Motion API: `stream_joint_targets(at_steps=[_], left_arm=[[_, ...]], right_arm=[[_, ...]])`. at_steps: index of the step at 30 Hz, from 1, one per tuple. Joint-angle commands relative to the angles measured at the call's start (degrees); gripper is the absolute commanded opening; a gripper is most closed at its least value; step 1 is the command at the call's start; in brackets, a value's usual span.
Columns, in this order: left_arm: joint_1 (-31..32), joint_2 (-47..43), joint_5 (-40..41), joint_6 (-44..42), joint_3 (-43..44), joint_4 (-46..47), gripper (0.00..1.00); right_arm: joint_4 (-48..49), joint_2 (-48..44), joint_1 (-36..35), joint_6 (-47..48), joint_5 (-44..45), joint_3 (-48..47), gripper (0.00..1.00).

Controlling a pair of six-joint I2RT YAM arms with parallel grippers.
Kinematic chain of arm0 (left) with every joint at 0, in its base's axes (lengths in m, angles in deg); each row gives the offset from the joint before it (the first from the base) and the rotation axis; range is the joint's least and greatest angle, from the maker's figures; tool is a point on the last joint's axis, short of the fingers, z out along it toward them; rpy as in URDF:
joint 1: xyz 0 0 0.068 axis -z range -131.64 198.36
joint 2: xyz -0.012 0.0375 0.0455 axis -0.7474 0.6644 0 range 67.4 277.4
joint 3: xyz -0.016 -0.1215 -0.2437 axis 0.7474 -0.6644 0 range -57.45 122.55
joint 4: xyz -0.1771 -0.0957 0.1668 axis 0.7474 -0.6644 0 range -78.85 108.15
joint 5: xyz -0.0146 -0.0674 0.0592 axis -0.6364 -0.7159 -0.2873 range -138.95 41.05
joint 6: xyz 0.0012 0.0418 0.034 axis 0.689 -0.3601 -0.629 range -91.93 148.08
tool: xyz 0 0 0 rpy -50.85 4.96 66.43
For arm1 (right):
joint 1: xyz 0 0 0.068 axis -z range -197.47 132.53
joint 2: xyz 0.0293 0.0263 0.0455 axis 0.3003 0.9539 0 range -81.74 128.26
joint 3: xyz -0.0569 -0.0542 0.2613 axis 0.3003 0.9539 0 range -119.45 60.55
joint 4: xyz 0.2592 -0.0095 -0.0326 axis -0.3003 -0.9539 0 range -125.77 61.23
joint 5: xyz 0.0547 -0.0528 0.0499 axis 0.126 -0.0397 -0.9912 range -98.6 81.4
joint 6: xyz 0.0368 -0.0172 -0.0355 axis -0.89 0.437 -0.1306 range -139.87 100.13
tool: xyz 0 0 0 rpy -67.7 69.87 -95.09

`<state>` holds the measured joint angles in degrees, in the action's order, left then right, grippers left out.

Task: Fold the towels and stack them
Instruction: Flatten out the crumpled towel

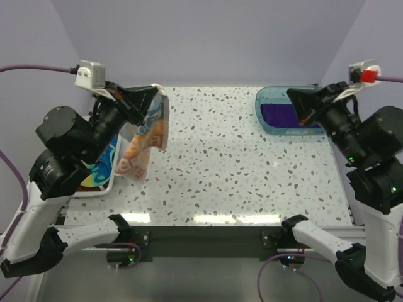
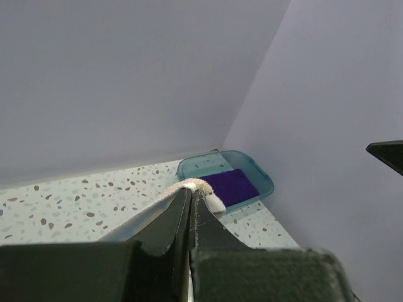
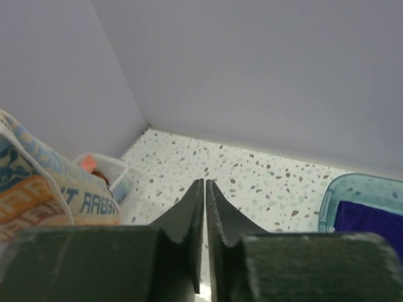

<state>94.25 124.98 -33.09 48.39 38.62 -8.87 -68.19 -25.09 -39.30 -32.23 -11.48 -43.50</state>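
Note:
An orange and blue towel with "RABBIT" lettering (image 1: 146,139) hangs in the air at the table's left. My left gripper (image 1: 153,93) is shut on its top edge, and its white hem (image 2: 203,189) pokes out past the fingertips in the left wrist view. The same towel (image 3: 38,189) shows at the left of the right wrist view. A folded deep purple towel (image 1: 281,113) lies in the blue tray (image 1: 267,99) at the back right. My right gripper (image 1: 301,117) hovers over that tray, shut with nothing between its fingers (image 3: 205,186).
A white basket (image 1: 111,179) at the left edge holds more coloured cloth (image 1: 94,176), and its rim (image 3: 107,165) shows in the right wrist view. Speckled tabletop (image 1: 227,163) lies between basket and tray. Lilac walls close in the back and sides.

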Motion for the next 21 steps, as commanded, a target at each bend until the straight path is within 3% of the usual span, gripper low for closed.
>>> stream_joint_targets(at_steps=[1,3,5,6,10,16,19,20,21], left_arm=[[-0.1,4.4,1.7,-1.3,-3.2,-0.3,0.0],[0.0,5.3,0.6,-1.2,-5.1,0.5,0.0],[-0.1,7.0,-0.8,-0.3,-7.9,1.9,0.0],[-0.1,7.6,-2.4,0.6,-8.7,2.3,0.0],[-0.1,13.5,-4.2,2.4,-14.9,6.8,0.0],[1.6,26.6,-15.6,7.9,-18.3,17.0,0.0],[2.6,31.5,-17.3,7.8,-16.6,18.1,0.31],[2.7,32.2,-17.4,7.7,-16.2,17.9,0.55],[2.5,32.7,-16.5,7.3,-15.9,17.6,0.65]], right_arm=[[1.6,3.3,0.0,-2.4,-6.8,10.5,0.13],[3.0,3.9,0.0,-3.6,-9.2,18.1,0.2],[5.3,3.9,-0.1,-4.1,-9.5,23.0,0.34],[6.0,3.6,0.0,-4.0,-8.6,27.3,0.45],[7.2,3.6,0.0,-3.5,-5.4,34.5,0.63],[5.1,1.6,0.0,-1.4,3.8,40.7,0.67],[4.3,0.4,0.1,-1.4,9.4,43.7,0.67],[4.1,0.3,0.1,-1.9,9.2,44.3,0.67],[4.0,0.5,0.1,-2.1,8.7,45.2,0.67]])
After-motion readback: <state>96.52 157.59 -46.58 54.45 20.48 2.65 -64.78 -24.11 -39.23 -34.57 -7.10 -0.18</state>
